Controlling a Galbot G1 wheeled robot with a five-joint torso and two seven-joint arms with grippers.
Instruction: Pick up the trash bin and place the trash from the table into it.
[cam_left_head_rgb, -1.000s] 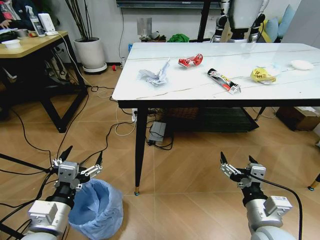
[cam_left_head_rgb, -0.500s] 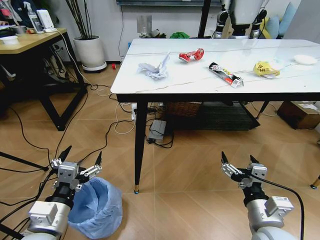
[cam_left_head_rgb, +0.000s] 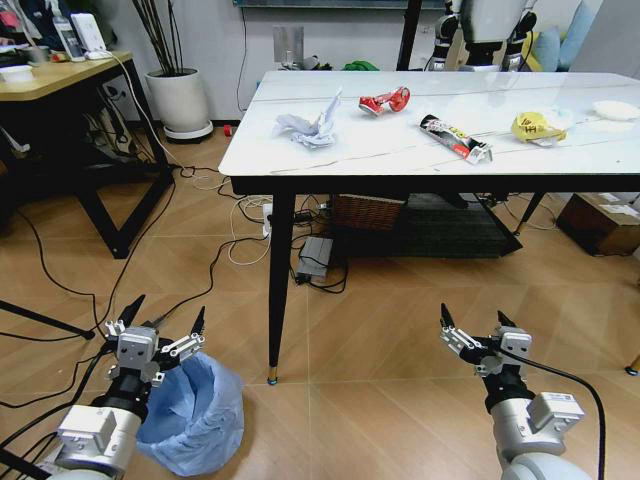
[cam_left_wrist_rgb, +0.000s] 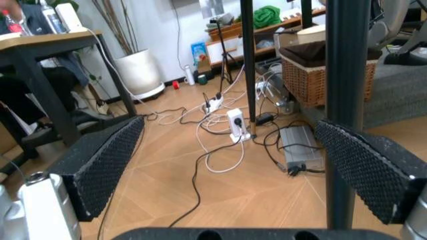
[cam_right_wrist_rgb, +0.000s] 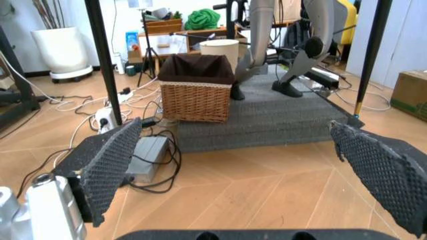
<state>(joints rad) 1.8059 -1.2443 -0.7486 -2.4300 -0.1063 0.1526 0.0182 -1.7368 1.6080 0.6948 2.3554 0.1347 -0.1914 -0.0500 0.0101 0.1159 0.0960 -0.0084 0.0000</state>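
From the head camera, the table runs off the picture's right edge. On its top lie crumpled white tissues near the left edge, a crushed red can toward the far edge, a black-red-yellow stick pack mid-top, a yellow wrapper and a white lump partly cut off at the right. The trash bin stands on the floor near the table's front-left leg, partly hidden behind the left gripper, whose jaws gape wide, empty. The right gripper hovers over bare floor, spread wide, holding nothing.

Left wrist camera: both pads stand well apart, cables between them.

Right wrist camera: pads well apart, a wicker basket beyond.
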